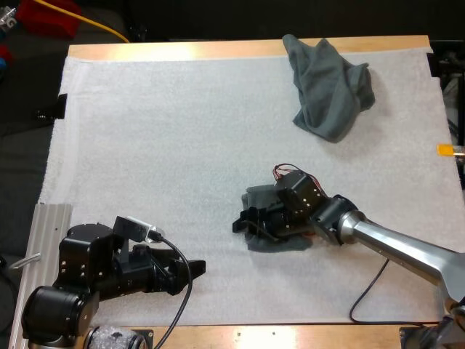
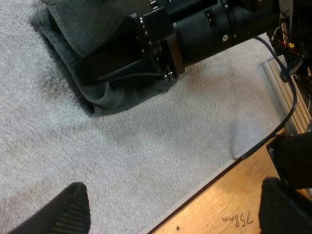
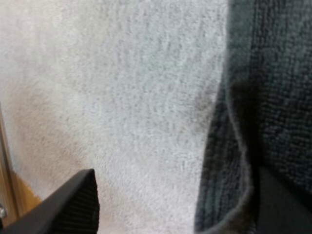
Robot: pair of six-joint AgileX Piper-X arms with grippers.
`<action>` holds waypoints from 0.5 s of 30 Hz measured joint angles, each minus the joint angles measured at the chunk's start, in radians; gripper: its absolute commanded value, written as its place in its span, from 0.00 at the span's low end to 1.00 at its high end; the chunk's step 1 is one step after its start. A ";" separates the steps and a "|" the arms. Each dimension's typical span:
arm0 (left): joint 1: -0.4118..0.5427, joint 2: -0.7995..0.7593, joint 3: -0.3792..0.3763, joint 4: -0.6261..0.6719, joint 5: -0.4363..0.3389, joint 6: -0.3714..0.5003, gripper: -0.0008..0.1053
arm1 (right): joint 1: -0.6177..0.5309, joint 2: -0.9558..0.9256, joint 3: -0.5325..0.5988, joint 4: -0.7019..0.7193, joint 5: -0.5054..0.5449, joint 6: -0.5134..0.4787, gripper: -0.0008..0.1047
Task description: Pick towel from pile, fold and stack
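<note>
Now right tool (image 1: 247,222) spread apart over folded towel (image 1: 260,196) edge; left tool (image 1: 191,270) apart.

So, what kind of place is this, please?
Probably a robotics lab bench: a left robot arm and a right robot arm at a wooden table with a white mat, plus a crumpled towel and a folded towel to practise on.

A white fleecy mat (image 1: 182,145) is lying across most of the pale wooden table (image 1: 182,49), and a ribbed silver metal plate (image 1: 49,222) is sitting at its near left edge.
</note>
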State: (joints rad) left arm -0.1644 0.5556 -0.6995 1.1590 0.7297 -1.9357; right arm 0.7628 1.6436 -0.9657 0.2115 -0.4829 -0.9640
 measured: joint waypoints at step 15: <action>0.000 0.000 0.000 0.000 0.000 0.003 0.66 | 0.000 -0.208 0.000 0.293 0.374 -0.153 0.62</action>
State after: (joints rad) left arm -0.1644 0.5556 -0.6995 1.1590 0.7297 -1.9323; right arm 0.7628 1.4351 -0.9657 0.5050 -0.1091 -1.1173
